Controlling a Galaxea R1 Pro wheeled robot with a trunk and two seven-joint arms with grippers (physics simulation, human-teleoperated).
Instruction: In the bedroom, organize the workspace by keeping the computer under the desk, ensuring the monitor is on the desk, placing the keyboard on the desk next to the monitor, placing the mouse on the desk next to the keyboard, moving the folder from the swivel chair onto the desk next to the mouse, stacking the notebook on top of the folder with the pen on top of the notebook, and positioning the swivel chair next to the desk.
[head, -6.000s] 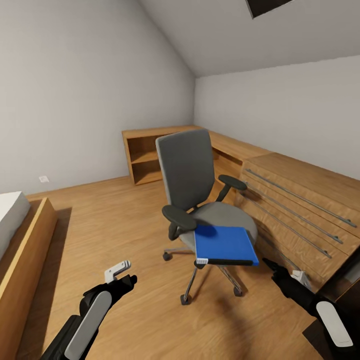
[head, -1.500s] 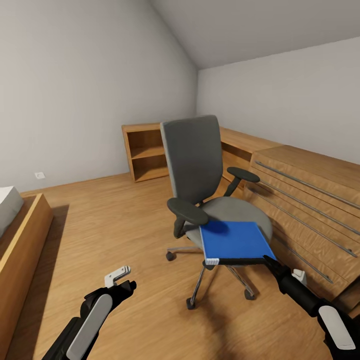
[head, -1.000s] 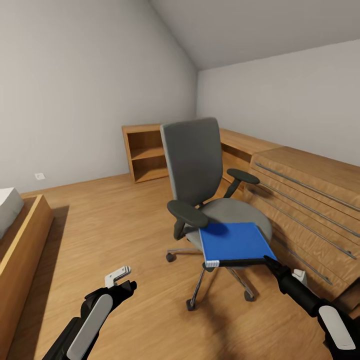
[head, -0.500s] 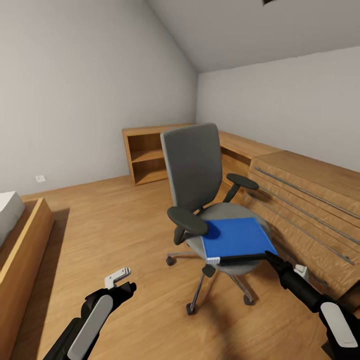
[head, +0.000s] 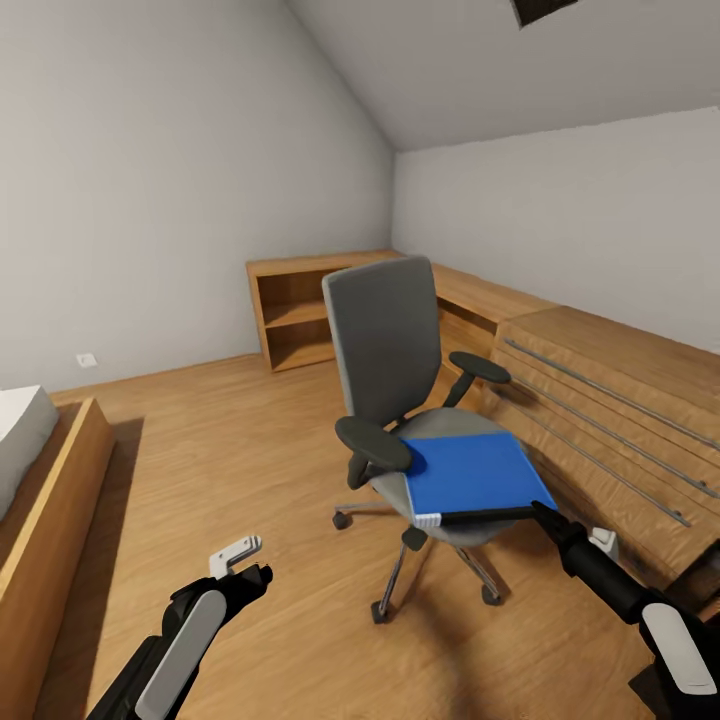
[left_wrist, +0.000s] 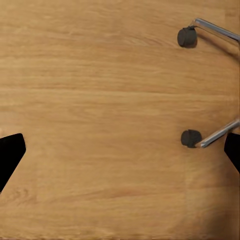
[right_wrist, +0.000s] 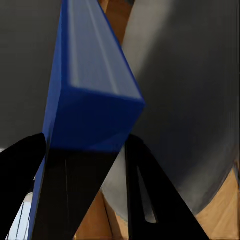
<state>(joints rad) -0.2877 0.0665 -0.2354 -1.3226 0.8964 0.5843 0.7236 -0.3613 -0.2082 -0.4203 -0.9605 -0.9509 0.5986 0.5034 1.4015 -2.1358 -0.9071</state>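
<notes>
The folder (head: 470, 476) now rides tilted above the swivel chair (head: 400, 350), its near corner pinched by the right pincer (head: 540, 511), so the carry can start, while the left pincer (head: 240, 555) hangs spread.

Swivel chair (head: 400, 350): backrest and seat in matt grey cloth-like upholstery; armrests matt black, plastic-looking. Base spokes bright polished metal (chrome sheen clearest in the left wrist view), castors (left_wrist: 190, 138) matt black.

Folder (head: 468, 473): smooth bright blue cover, faint satin sheen, dark matt spine edge.

Floor (head: 230, 460): light wood boards, visible grain, low-gloss finish.

Cabinets (head: 610, 400): same warm wood, smooth, with thin grey metal rails.

Walls: flat matt pale grey.

Fingers (right_wrist: 150, 200): matt black.
</notes>
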